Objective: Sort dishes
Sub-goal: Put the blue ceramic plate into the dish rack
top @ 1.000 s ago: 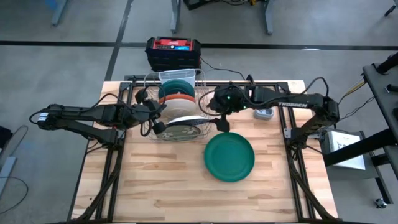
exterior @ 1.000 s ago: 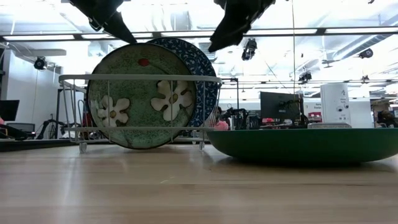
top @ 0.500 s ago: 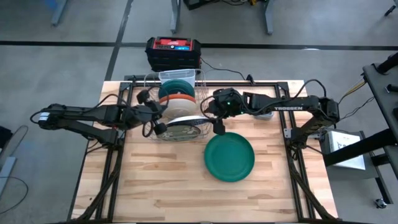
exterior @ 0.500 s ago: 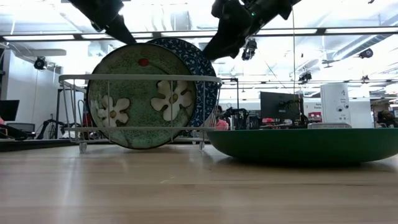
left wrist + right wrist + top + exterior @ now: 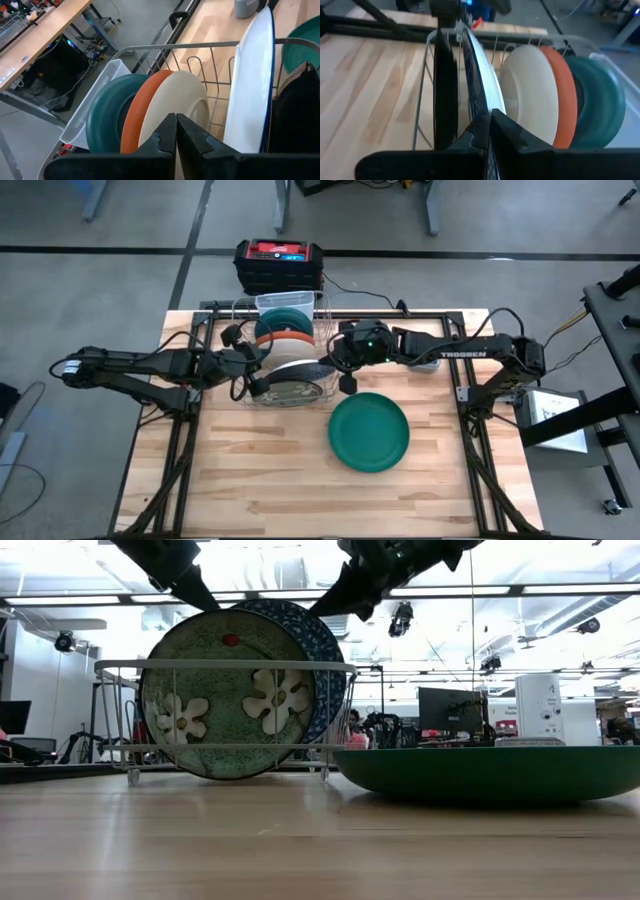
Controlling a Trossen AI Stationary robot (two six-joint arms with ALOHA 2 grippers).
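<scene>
A silver wire rack (image 5: 238, 312) at the table's far middle holds the dishes on edge. From far to near they are a teal bowl (image 5: 598, 95), an orange one (image 5: 563, 85), a white one (image 5: 530, 95), a blue-and-white plate (image 5: 322, 645) and a green flowered plate (image 5: 228, 705). A larger dark green plate (image 5: 369, 431) lies flat on the table to the rack's right. My right gripper (image 5: 489, 125) is shut on the blue-and-white plate's upper rim. My left gripper (image 5: 176, 125) hovers shut over the rack's left side, nothing between its fingers. My right gripper pinches the blue-and-white plate's upper rim (image 5: 479, 107) between its two fingers, on the rim's right part (image 5: 335, 625). The fingers slant down from the table's right. The plate stands on edge in the rack.
A small grey round device (image 5: 425, 363) sits on the table right of the rack. A red and black box (image 5: 278, 265) stands beyond the table's far edge. Bare wood lies in front of the rack and on the near half of the table.
My right gripper has tipped up toward level, moved a little left and shut on the blue-and-white plate's rim. The plate has tilted a little; the other dishes stand as before.
</scene>
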